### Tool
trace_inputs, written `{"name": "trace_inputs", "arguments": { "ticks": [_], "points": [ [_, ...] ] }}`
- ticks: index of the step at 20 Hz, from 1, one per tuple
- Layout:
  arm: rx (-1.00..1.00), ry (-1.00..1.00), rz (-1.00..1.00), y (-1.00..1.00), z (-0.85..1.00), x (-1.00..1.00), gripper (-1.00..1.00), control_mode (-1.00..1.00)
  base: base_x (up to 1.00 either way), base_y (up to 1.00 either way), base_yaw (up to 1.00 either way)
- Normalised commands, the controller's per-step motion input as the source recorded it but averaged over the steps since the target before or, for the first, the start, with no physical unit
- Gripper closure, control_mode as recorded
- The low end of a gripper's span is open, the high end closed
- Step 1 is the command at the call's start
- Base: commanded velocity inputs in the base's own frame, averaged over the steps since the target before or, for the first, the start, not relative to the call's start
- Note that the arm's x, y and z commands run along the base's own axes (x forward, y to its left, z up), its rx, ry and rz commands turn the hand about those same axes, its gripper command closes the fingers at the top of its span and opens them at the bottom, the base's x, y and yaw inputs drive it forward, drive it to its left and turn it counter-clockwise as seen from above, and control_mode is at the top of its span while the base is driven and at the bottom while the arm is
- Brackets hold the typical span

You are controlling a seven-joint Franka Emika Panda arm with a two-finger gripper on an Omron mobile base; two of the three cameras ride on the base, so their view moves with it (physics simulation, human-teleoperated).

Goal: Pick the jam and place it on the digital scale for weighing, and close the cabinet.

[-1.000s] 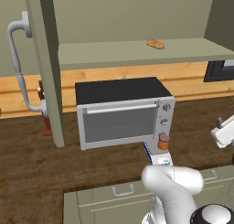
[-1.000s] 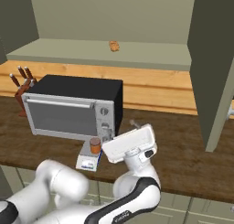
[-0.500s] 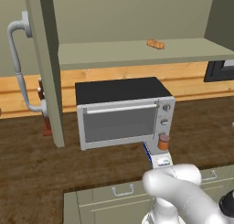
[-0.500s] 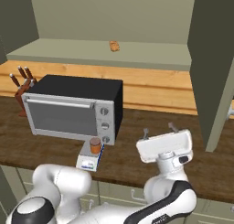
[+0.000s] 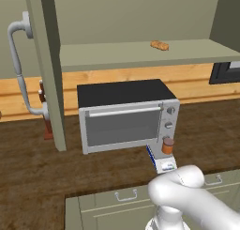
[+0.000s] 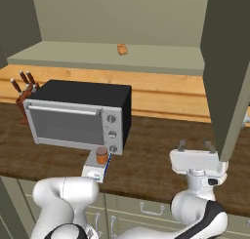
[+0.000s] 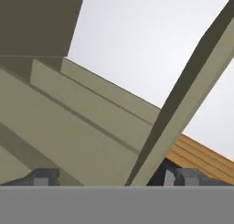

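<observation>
The jam (image 5: pixel 167 145) (image 6: pixel 101 155) stands upright on the digital scale (image 5: pixel 162 166) (image 6: pixel 94 171), on the counter in front of the toaster oven's knobs. The cabinet stands open: its left door (image 5: pixel 47 69) with a curved handle (image 5: pixel 18 69) swings out, and its right door (image 6: pixel 229 62) hangs out over the counter. My gripper (image 6: pixel 196 146) (image 7: pixel 112 179) points upward just under the right door's lower corner, far right of the jam. It is open, holding nothing. In the hand view the door's edge (image 7: pixel 183 104) runs up between the two fingertips (image 7: pixel 43 177).
A silver toaster oven (image 5: pixel 124 116) (image 6: pixel 78 116) sits on the wooden counter (image 6: pixel 146 160). A golden pastry (image 5: pixel 159 45) (image 6: pixel 122 49) lies on the cabinet shelf. A knife block (image 6: pixel 23 94) stands left of the oven. Drawers (image 5: pixel 122 201) run below the counter edge.
My arm has swung right, away from the scale. The hand moved under the right cabinet door and turned to point up. The jam stays on the scale.
</observation>
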Motion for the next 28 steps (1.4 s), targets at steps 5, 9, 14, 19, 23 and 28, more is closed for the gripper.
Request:
{"name": "trace_inputs", "arguments": {
  "ticks": [5, 9, 14, 19, 23, 28],
  "points": [
    [0.1, -0.29, -0.16, -0.83, 0.32, 0.0, -1.0, -1.0, 0.0, 0.0, 0.0],
    [0.09, -0.17, -0.16, -0.74, 0.31, 0.0, -1.0, -1.0, 0.0, 0.0, 0.0],
    [0.04, -0.07, -0.16, -0.64, 0.44, -0.01, -1.0, -1.0, 0.0, 0.0, 0.0],
    [0.0, 0.0, -0.18, -0.18, 0.57, -0.17, -1.0, -1.0, 0.0, 0.0, 0.0],
    [-0.01, 0.02, -0.19, 0.08, 0.07, -0.02, -1.0, -1.0, 0.0, 0.0, 0.0],
    [-0.01, 0.01, -0.14, 0.02, 0.15, 0.02, -1.0, -1.0, 0.0, 0.0, 0.0]
  ]
}}
